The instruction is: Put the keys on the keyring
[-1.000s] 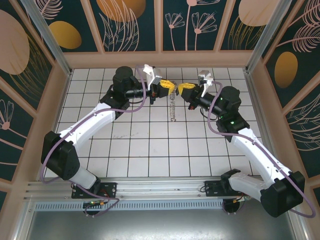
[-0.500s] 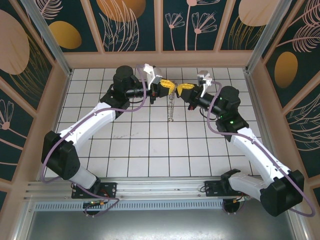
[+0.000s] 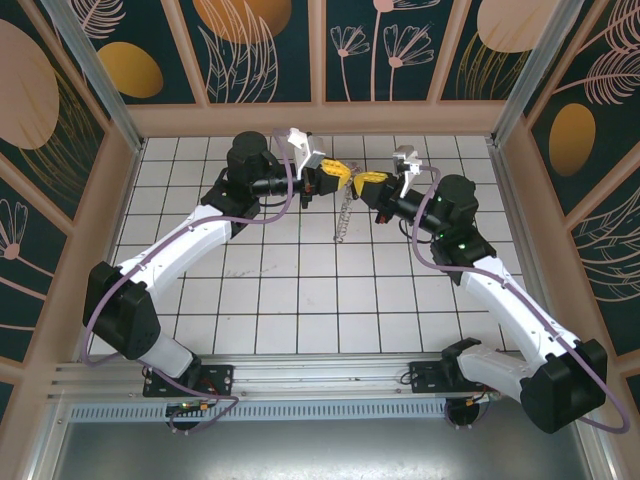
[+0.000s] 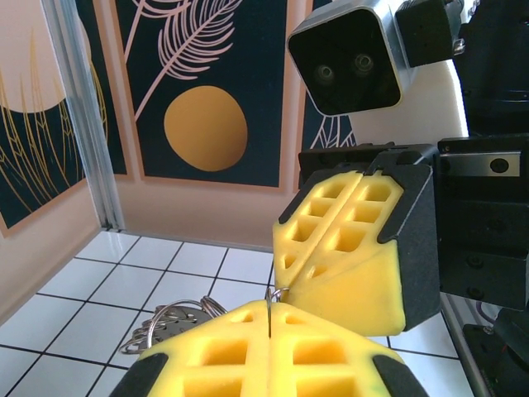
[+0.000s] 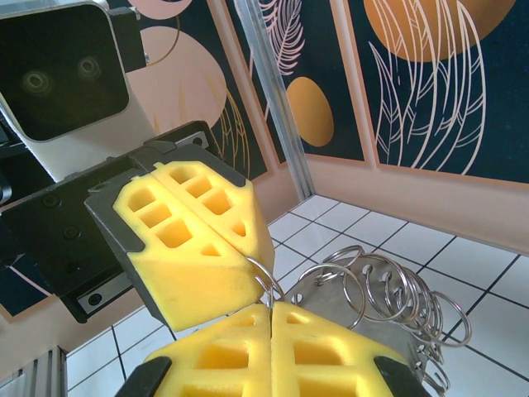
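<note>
A white tiled table [image 3: 300,290], crossed by thin dark grout lines, is lying inside a box of dark teal wall panels [image 3: 260,50] printed with pale leaf outlines and orange discs. Two smooth white jointed arms are reaching from the near edge toward the far middle of the table, the left arm [image 3: 190,250] and the right arm [image 3: 500,290], each trailing a purple cable. Their tips are meeting nose to nose above the tiles. The left gripper [image 3: 342,172] is pressing its two wedge-shaped yellow pads [image 5: 194,240] flat together, with a fine loop of wire coming out at their tip. The right gripper [image 3: 362,182] is doing the same, its yellow pads [image 4: 347,240] closed tight along a straight seam and touching that same loop. The pads are looking like soft foam moulded with square honeycomb pockets, and they are sitting in black angular holders. Above each set of pads a boxy white camera [image 4: 347,62] with a glossy black face is pointing forward. The keyring [image 3: 343,215] is hanging between the two grippers, pinched by both, and dangling straight down toward the table as a thin linked strand. Up close it is showing as a cluster of round, shiny silver wire rings [image 5: 372,289] looped through one another.
</note>
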Robot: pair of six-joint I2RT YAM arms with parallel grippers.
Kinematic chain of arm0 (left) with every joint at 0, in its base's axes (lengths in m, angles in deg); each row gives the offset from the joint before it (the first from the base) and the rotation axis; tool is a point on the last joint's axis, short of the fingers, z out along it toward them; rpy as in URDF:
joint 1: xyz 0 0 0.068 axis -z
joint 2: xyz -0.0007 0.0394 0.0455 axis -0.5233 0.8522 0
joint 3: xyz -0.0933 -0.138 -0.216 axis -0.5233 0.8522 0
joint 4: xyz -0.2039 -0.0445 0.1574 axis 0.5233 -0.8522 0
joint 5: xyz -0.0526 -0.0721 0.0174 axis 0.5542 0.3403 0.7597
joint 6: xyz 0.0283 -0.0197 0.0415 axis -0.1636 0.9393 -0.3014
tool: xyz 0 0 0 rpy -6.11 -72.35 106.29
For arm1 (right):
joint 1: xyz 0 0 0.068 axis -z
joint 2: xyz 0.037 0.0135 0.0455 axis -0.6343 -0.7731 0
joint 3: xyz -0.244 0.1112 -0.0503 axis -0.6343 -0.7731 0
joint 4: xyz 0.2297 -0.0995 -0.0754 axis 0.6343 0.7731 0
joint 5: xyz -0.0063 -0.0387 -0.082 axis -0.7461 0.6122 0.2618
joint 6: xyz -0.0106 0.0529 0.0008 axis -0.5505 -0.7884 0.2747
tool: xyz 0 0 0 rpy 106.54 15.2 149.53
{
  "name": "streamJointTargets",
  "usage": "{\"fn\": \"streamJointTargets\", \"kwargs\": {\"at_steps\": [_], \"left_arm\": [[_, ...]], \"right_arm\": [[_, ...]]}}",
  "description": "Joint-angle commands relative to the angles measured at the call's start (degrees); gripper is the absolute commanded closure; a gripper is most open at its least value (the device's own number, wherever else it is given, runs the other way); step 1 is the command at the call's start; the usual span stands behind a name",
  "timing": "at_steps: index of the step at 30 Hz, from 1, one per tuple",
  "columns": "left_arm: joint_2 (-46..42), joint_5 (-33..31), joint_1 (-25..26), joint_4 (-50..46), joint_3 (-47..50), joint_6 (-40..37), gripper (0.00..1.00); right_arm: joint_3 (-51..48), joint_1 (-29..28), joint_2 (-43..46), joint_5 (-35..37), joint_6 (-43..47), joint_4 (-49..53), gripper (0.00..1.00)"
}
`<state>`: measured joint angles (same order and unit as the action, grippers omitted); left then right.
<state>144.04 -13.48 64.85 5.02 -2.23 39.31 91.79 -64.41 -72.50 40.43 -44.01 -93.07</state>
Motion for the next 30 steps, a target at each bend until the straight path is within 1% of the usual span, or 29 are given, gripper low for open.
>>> {"fn": "streamJointTargets", "kwargs": {"at_steps": [1,10,23,30], "left_arm": [[-0.41,1.77,0.39,3.57,-1.81,-0.32,1.0],[-1.73,0.91,0.37,5.13,-0.83,-0.01,1.0],[-1.27,0.08,0.4,5.66,-0.74,0.51,1.0],[-1.31,-1.28,0.44,8.08,0.12,1.78,1.0]], "right_arm": [[0.1,1.07,0.32,0.26,0.08,-0.82,1.0],[-2.75,3.32,2.43,-0.36,-1.06,-0.56,1.0],[-2.88,3.43,3.69,-3.08,-2.02,-0.8,1.0],[-3.36,3.42,3.07,-4.14,-3.01,-2.08,1.0]]}}
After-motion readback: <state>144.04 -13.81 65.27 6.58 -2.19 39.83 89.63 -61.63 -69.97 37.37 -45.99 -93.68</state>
